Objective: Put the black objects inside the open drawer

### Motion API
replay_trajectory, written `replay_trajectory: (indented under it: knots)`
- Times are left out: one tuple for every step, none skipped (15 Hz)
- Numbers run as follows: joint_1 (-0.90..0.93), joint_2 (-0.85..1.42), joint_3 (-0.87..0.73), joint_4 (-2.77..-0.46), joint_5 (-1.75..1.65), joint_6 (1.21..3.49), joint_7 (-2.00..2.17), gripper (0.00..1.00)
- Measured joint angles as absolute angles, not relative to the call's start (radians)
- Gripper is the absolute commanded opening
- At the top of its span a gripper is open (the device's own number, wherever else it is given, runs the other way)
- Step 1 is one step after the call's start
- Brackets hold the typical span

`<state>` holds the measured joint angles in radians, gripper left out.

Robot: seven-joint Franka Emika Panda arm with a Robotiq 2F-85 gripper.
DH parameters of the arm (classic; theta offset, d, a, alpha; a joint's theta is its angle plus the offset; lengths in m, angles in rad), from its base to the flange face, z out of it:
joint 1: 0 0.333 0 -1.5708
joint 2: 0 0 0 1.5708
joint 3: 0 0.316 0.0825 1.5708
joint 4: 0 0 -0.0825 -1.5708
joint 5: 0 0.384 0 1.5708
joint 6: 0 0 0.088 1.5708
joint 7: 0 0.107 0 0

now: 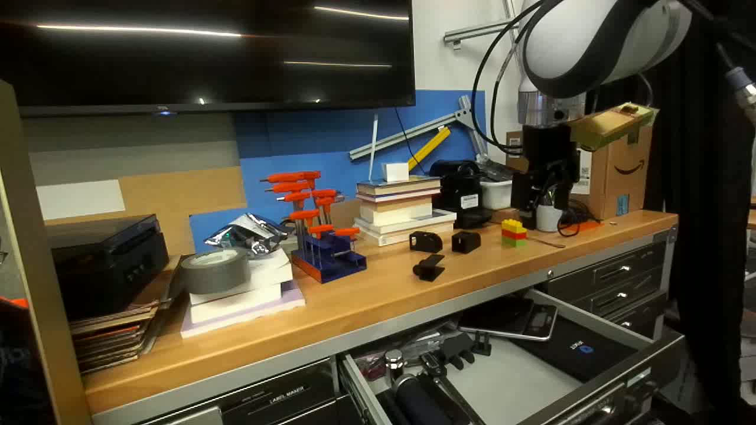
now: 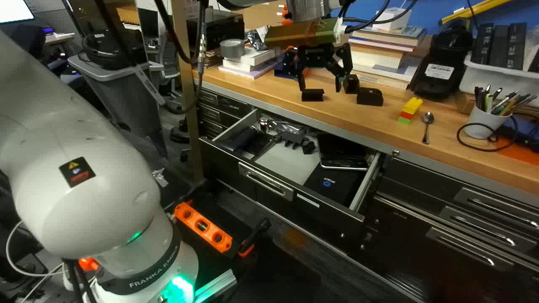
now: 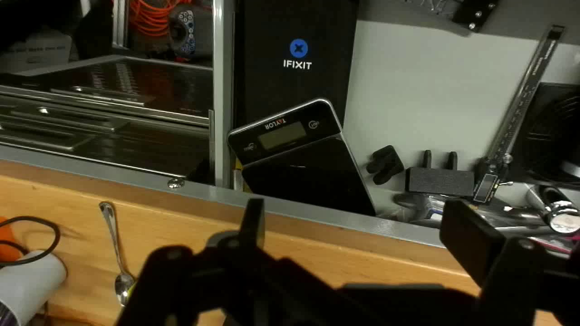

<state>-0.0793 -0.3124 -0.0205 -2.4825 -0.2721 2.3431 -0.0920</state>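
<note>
Workbench (image 1: 354, 295): wooden top under a wall screen (image 1: 207, 59), in an exterior view.
Black objects (image 1: 466, 243): three, loose on the wood: chunky block (image 1: 425, 241), second block (image 1: 466, 241) just beside it, flanged piece (image 1: 430, 268) nearest the front edge (image 1: 378, 317).
Drawer (image 1: 508, 375): pulled out below that edge, floor partly bare; none of the three is inside.
Gripper (image 2: 320, 85): in an exterior view, spread, nothing pinched; pick not yet made, I judge.
Blocks: close together; a descent off-centre could shove one into its neighbour.
Flanged piece: gripped by a thin flange alone, it would likely twist and slip; pushed forward, it could go over the edge.
Brick tower (image 2: 409, 111) and spoon (image 2: 428, 119): to one side of the blocks; a low sweep could topple or drag them.
Fingertips (image 3: 253, 222): in the wrist view, wide apart; the dark strip (image 3: 394, 292) between them is too poorly shown to identify.
Front edge: hides the drawer's rear; lowering too close would strike it.
Kitchen scale (image 3: 308, 172): takes drawer space; release above it could make a piece bounce.
</note>
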Motion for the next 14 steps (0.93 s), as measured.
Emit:
replay_trajectory:
  knots:
    - [-0.079,-0.313,-0.021,-2.476,-0.272,2.343,-0.092,1.00]
    - [-0.079,-0.315,-0.021,-2.470,-0.272,2.343,-0.092,1.00]
    - [-0.079,-0.316,-0.021,-2.467,-0.272,2.343,-0.092,1.00]
    - [-0.079,-0.316,-0.021,-2.466,-0.272,2.343,-0.092,1.00]
    - [-0.079,-0.317,-0.021,-2.466,-0.272,2.343,-0.092,1.00]
    - [-0.079,-0.316,-0.021,-2.466,-0.272,2.343,-0.092,1.00]
    - [-0.079,-0.315,-0.021,-2.467,-0.272,2.342,-0.092,1.00]
    - [-0.079,-0.313,-0.021,-2.469,-0.272,2.342,-0.092,1.00]
    - [-0.079,-0.307,-0.020,-2.468,-0.273,2.344,-0.079,1.00]
    - [-0.079,-0.299,-0.020,-2.465,-0.273,2.351,-0.059,1.00]
    - [-0.079,-0.286,-0.019,-2.458,-0.273,2.367,-0.030,1.00]
    - [-0.079,-0.268,-0.017,-2.444,-0.273,2.386,0.004,1.00]
    - [-0.079,-0.244,-0.015,-2.424,-0.273,2.404,0.045,1.00]
    - [-0.079,-0.215,-0.013,-2.399,-0.273,2.421,0.086,1.00]
